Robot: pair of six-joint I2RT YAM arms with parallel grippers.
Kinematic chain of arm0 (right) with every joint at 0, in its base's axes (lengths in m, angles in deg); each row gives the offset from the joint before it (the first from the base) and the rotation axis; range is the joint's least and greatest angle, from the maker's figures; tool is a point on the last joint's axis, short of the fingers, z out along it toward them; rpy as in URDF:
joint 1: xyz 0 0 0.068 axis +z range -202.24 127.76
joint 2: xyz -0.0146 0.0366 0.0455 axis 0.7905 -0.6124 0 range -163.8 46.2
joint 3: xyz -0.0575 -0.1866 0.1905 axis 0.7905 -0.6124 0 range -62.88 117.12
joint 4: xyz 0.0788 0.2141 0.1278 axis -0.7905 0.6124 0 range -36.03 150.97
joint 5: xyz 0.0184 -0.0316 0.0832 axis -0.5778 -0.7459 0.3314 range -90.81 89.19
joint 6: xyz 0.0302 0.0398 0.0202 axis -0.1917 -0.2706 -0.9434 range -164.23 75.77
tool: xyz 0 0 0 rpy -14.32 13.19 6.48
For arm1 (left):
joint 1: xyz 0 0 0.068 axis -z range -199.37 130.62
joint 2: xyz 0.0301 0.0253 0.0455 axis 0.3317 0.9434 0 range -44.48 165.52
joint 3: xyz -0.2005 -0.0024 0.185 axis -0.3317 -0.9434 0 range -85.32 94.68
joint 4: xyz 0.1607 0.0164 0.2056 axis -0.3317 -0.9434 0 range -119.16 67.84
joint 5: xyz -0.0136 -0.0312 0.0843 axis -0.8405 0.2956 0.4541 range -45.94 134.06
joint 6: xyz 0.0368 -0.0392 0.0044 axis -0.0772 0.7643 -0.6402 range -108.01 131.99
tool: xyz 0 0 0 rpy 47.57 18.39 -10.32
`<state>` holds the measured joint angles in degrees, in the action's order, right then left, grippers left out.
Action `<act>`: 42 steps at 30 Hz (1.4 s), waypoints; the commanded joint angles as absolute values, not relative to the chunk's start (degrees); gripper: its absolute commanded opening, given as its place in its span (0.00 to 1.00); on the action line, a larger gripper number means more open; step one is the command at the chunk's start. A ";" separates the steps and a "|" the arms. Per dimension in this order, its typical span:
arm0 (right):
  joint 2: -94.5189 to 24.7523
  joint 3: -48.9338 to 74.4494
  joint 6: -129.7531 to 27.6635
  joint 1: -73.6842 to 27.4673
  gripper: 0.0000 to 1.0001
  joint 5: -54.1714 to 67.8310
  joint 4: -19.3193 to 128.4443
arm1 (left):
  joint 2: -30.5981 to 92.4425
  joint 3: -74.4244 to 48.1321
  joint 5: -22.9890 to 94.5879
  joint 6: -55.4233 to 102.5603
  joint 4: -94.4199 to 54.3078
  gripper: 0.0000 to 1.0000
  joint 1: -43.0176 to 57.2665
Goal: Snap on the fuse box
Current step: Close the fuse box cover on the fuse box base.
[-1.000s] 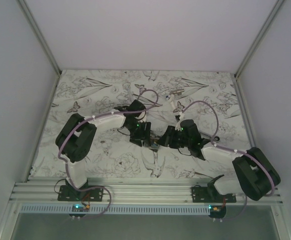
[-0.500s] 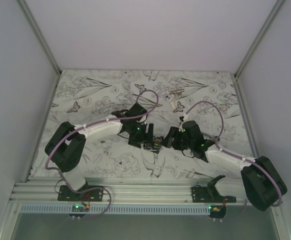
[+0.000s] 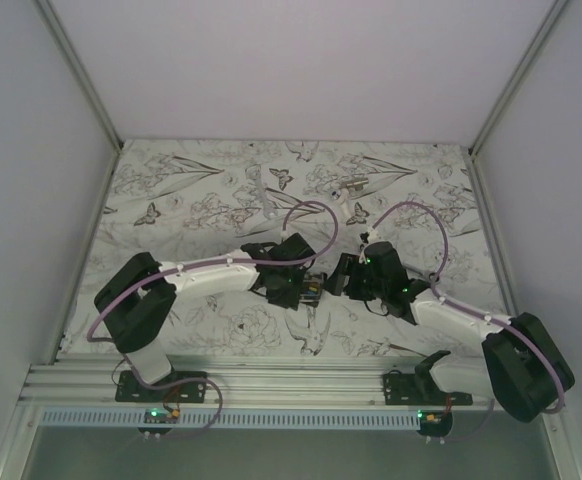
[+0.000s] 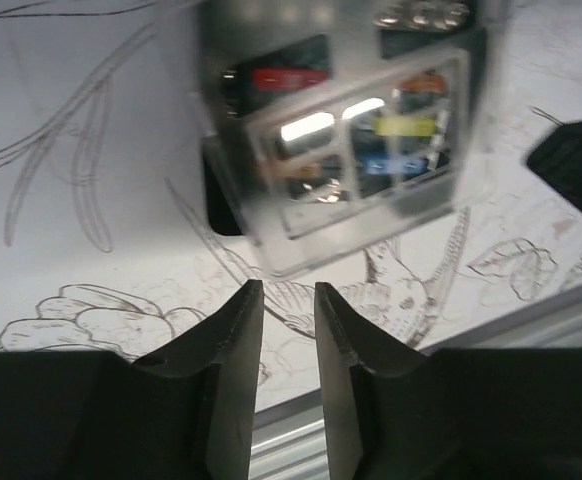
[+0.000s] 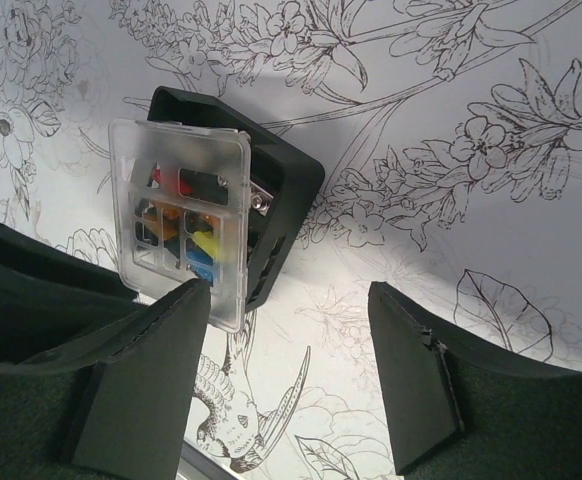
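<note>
The fuse box [image 5: 271, 190] is a black square box with red, yellow and blue fuses, sitting on the flower-print table. A clear plastic cover [image 5: 176, 215] lies askew on its face, overhanging one edge. My right gripper [image 5: 291, 300] is open and wide just beside the box, with its left fingertip [image 5: 186, 300] at the cover's lower corner. My left gripper [image 4: 288, 295] hovers close in front of the fuse box [image 4: 341, 130], jaws narrowed to a small gap with nothing between them. From above, the fuse box [image 3: 314, 288] sits between the left gripper [image 3: 299, 287] and the right gripper [image 3: 341, 275].
A silver tool and small white parts [image 3: 353, 188] lie at the back of the table, with another white part [image 3: 263, 196] to their left. An aluminium rail [image 3: 291, 380] runs along the near edge. Grey walls close in both sides.
My left arm has moved slightly nearer, its gripper close to the fuse box, and its jaws have narrowed. My right gripper has opened wider, and the right arm has shifted slightly right.
</note>
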<state>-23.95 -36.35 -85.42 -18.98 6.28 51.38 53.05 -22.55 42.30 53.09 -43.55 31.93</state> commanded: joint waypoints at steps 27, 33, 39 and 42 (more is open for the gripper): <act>-22.66 -35.03 -84.41 -18.35 0.69 7.54 51.11 | 51.15 -24.41 52.61 57.94 -44.53 0.33 29.06; -23.40 -29.60 -76.84 -18.68 0.72 5.14 53.58 | 51.68 -24.72 51.51 58.04 -44.46 0.35 28.39; -33.36 -18.74 -68.60 -21.84 0.72 11.09 54.10 | 51.40 -24.83 51.18 58.04 -44.10 0.35 27.87; -39.35 -14.41 -65.93 -22.26 0.72 15.68 54.19 | 51.35 -24.76 50.69 57.88 -43.95 0.35 27.66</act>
